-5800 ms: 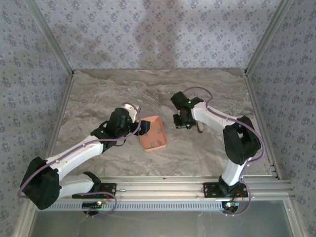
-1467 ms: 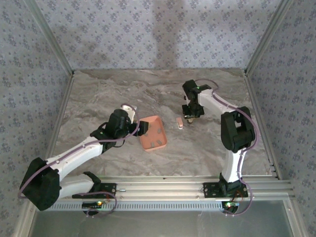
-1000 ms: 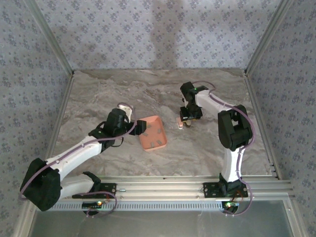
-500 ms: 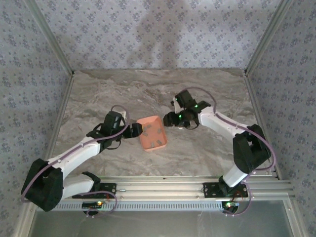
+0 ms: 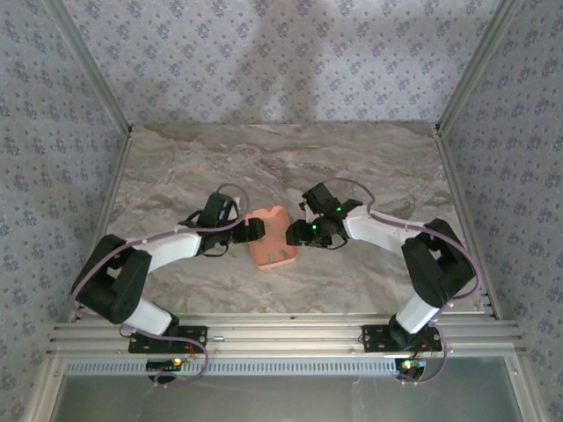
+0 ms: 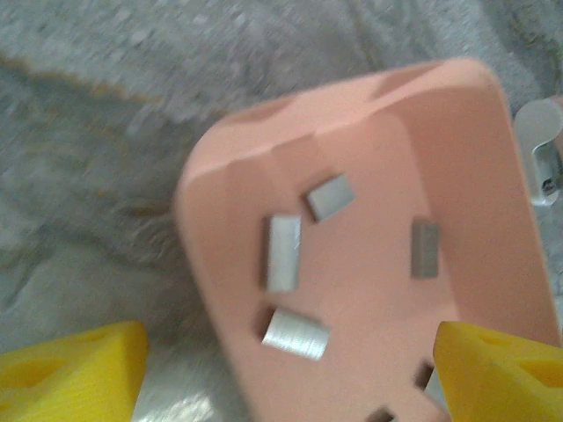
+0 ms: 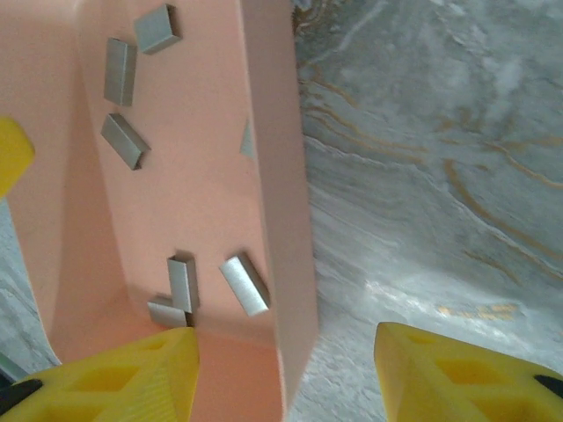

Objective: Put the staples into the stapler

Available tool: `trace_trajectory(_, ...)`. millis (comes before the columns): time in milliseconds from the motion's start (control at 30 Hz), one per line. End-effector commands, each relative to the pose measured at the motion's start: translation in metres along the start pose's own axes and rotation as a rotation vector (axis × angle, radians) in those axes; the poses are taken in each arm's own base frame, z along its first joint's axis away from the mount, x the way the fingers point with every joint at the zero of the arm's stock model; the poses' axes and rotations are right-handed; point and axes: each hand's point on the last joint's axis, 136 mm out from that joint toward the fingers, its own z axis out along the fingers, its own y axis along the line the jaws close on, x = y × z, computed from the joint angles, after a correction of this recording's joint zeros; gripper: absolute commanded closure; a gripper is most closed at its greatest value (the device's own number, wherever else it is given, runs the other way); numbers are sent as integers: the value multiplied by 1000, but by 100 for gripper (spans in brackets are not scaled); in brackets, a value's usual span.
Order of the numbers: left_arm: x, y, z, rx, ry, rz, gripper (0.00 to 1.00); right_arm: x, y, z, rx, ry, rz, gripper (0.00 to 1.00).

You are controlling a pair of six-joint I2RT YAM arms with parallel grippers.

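We take it the staples [image 6: 283,253] lie loose in the salmon tray [image 5: 274,255] so one strip can be picked out (most sit apart). The left gripper [image 5: 253,230] reaches in low, fingers spread across the tray. The right gripper [image 5: 295,235] leans in opposite, jaws apart astride its right wall.

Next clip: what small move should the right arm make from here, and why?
Probably nudge the right gripper sideways over the salmon tray, then lower it. Its open jaws straddle the tray's side wall: one finger is over the inside, the other over the table. The staples lie loose on the tray floor, none gripped yet.
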Motion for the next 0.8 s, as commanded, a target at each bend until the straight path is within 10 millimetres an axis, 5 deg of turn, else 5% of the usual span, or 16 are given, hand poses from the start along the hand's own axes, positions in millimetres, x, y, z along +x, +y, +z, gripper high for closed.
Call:
trace_trajectory(0,-21,-33,6,91,-27,68,16,0,-10,-20,40,-48,26,43)
trace_trajectory(233,-29,-54,26,124,4,109,16,0,-35,-46,87,-124,60,42)
trace_trajectory(400,-42,-58,17,95,-24,155,16,-16,-57,-74,126,-203,41,41)
trace_trajectory(567,-76,-51,-27,-40,-146,277,15,-55,-95,-124,210,-360,6,39)
trace_trajectory(633,-94,-44,-53,-115,-243,326,13,-74,-115,-153,305,-467,-37,29)
trace_trajectory(667,-103,-40,-67,-151,-300,348,13,-84,-128,-167,363,-530,-39,2)
trace_trajectory(767,-124,-21,-110,-271,-451,371,9,-103,-157,-203,456,-694,-24,0)
